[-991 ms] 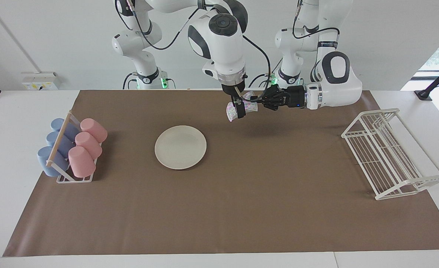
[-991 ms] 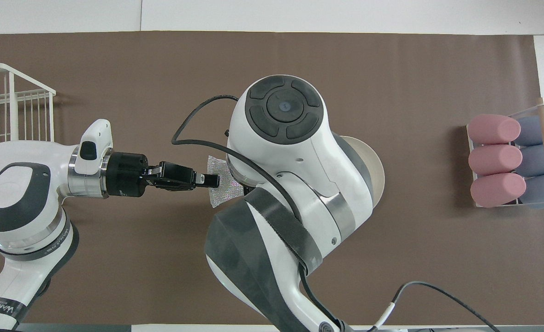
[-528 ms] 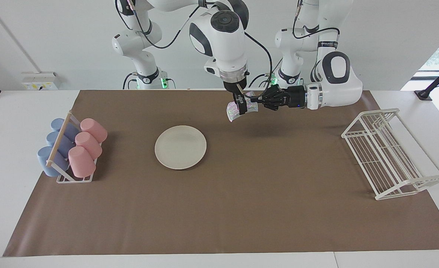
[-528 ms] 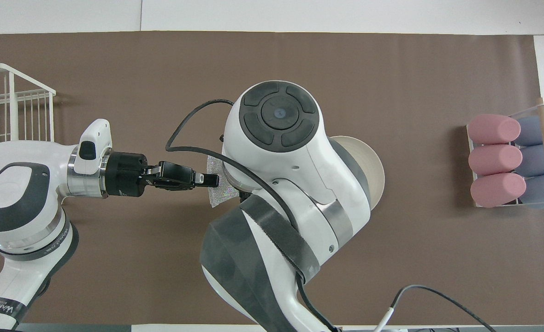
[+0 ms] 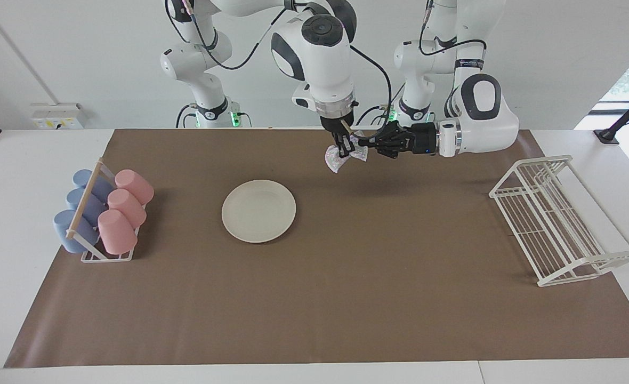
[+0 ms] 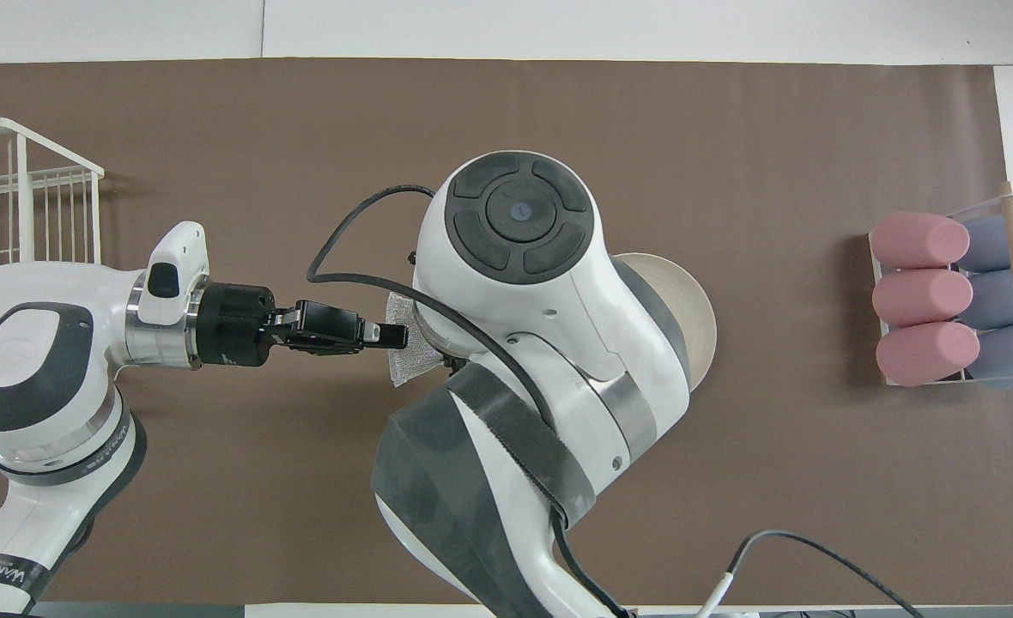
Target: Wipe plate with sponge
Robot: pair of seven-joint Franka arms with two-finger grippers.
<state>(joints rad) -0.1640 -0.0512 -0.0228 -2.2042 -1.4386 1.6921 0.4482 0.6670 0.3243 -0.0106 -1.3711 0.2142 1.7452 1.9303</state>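
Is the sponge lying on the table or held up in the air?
In the air: the sponge hangs above the brown mat, pinched by the left end effector.

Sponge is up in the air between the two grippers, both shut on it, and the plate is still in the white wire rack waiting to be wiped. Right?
Not quite. The sponge is in the air, with the left gripper shut on it and the right gripper still closing, but the plate is not in the white wire rack. The facing view shows it lying flat on the brown mat, toward the right arm's end.
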